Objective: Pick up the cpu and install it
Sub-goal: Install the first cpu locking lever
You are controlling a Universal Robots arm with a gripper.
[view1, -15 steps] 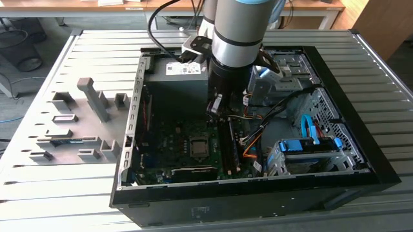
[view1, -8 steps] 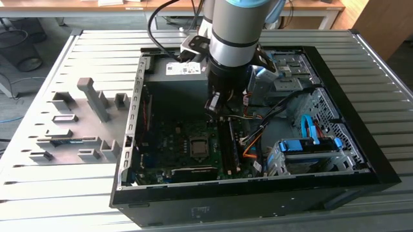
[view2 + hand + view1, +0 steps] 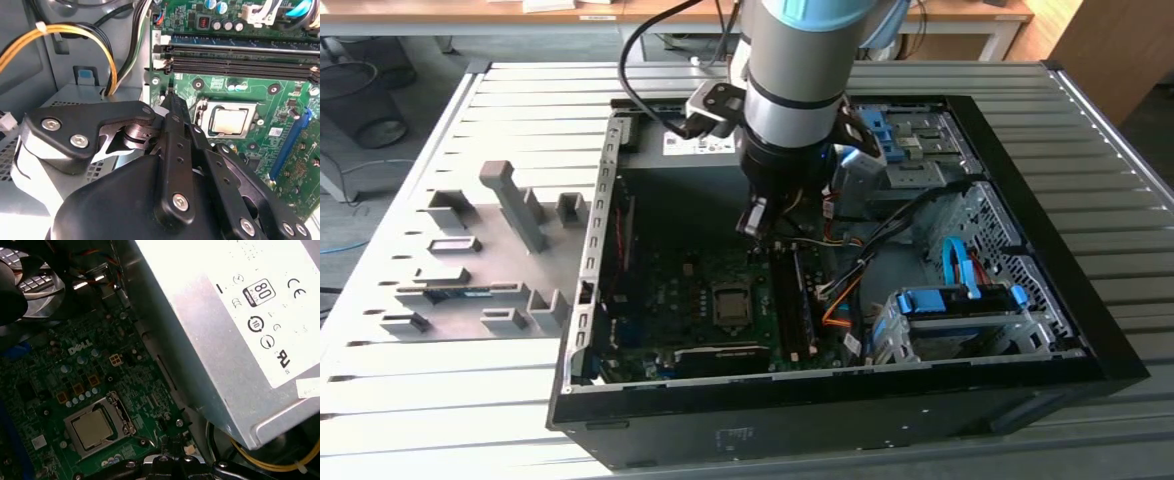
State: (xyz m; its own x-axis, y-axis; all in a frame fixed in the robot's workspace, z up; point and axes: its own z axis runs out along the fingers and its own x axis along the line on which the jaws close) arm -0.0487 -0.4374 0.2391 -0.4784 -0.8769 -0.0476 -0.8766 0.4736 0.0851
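The cpu (image 3: 92, 427) is already being held flat in its socket at the lower left of the first wrist view (silvery top up), while the end effector (image 3: 172, 100), closed and empty, is being kept above the motherboard (image 3: 674, 290).

We note a slatted metal table (image 3: 507, 400), pale grey, its ribs running across the exterior view from left edge to right. On it, filling the centre and right of the frame, lies an open black computer case (image 3: 854, 410) on its side, interior facing up. At the left of the frame, just beside the case, sits a flat grey fixture plate (image 3: 480, 255) with raised blocks and small pockets; one tall upright post (image 3: 507, 195) stands near its upper part. One pocket at lower left holds a thin blue-green strip (image 3: 460, 293). Bare slats show along the lower left corner and the top edge.
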